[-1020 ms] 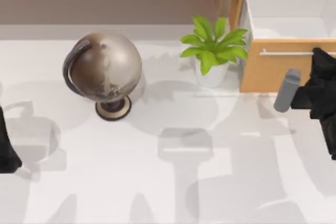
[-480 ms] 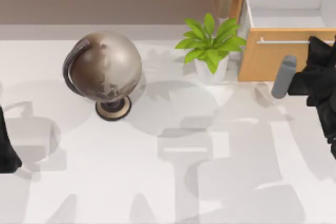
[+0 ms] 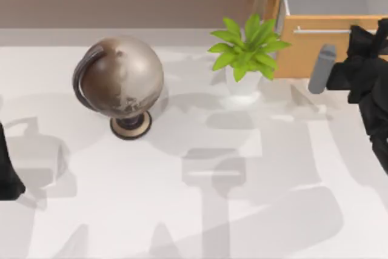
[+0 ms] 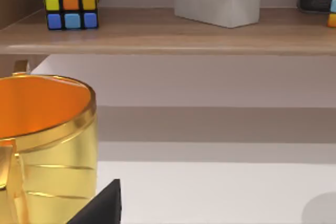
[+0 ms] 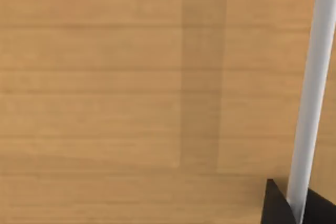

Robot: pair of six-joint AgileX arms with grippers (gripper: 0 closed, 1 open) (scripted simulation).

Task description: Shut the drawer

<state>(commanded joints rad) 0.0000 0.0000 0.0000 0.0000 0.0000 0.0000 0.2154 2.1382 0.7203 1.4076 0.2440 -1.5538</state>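
One arm is close enough: the right gripper (image 3: 368,45) presses the front of the drawer (image 3: 315,47), part open at the table's far right, its handle (image 3: 321,30) lying left-right; whether its fingers are parted I cannot tell.

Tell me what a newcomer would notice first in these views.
Probably the metallic globe standing left of centre on the white table, and the leafy potted plant right of it. At the far right, the right gripper sits against the front of the partly open drawer. The left arm is parked at the left edge.
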